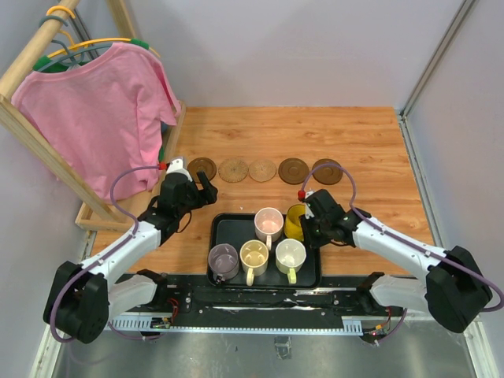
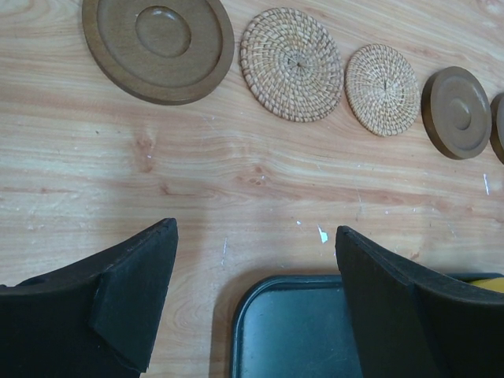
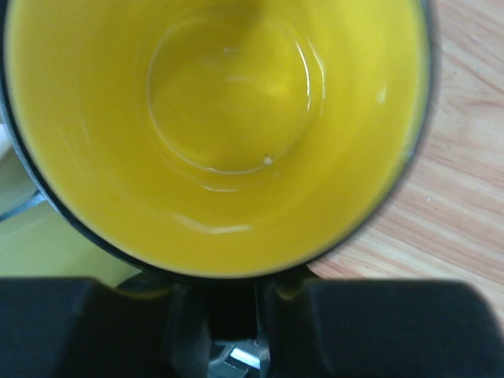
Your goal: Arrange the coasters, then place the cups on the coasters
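Observation:
Several round coasters lie in a row on the wooden table, from a dark one [image 1: 201, 168] on the left to another dark one [image 1: 327, 171] on the right; two woven tan ones [image 2: 291, 63] lie between. On the black tray [image 1: 228, 222] stand a pink cup [image 1: 268, 223], an amber-yellow cup [image 1: 294, 224], a purple cup [image 1: 223, 261], a cream cup [image 1: 255, 256] and a pale green cup [image 1: 290, 254]. My left gripper [image 2: 256, 230] hangs open above the tray's far left corner [image 2: 291, 331], holding nothing. My right gripper [image 3: 232, 295] is closed on the right side of the amber-yellow cup [image 3: 228, 118].
A pink shirt [image 1: 94, 110] hangs on a wooden rack at the left, its base beside my left arm. Grey walls close off the table at the back and right. Bare wood lies between the coaster row and the tray.

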Available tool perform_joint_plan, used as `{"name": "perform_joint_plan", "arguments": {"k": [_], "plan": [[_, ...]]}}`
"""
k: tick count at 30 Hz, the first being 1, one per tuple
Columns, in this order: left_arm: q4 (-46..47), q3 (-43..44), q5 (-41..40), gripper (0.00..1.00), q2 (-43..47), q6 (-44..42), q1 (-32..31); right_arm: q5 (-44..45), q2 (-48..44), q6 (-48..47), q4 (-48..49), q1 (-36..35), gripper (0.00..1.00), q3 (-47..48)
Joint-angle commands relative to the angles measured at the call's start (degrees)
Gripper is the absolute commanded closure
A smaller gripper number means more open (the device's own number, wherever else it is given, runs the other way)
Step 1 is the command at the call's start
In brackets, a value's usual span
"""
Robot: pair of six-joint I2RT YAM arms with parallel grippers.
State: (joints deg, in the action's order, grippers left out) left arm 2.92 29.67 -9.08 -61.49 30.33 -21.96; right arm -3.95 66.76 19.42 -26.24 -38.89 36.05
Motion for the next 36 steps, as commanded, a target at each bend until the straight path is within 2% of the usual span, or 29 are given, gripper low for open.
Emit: {"name": "perform_joint_plan", "arguments": {"k": [1, 3, 4, 14, 27, 32, 36], "plan": [[1.7, -0.6, 0.4, 0.15, -0.4, 0.3, -0.3, 3.0, 1.5, 0.0, 1.0, -1.4, 0.88, 1.1], [1.7, -0.6, 0.5, 0.15, -0.5, 0.3, -0.4, 3.4, 1.8, -0.1, 0.8, -1.5, 0.98, 1.2], [1.7, -0.6, 0.5, 0.15, -0.5, 0.3, -0.3, 3.5, 1.9, -0.2, 0.7, -1.6, 0.99, 1.3], [1.9, -0.7, 0.7, 0.15, -0.9, 0.3, -0.3, 5.8, 1.8, -1.7, 1.0, -2.5, 0.99, 2.3], [2.9, -1.1, 1.0, 0.15, -0.8, 0.9, -0.4, 16.7, -8.5, -3.6, 3.7, -4.7, 0.99, 3.0], [3.4, -1.2, 1.0, 0.15, -1.0, 1.1, -0.4, 25.9, -10.5, -4.5, 4.9, -4.6, 0.99, 3.8], [4.6, -1.0, 1.4, 0.15, -1.2, 1.5, -0.3, 33.8, -7.1, -6.8, 7.0, -2.7, 0.99, 6.5]]}}
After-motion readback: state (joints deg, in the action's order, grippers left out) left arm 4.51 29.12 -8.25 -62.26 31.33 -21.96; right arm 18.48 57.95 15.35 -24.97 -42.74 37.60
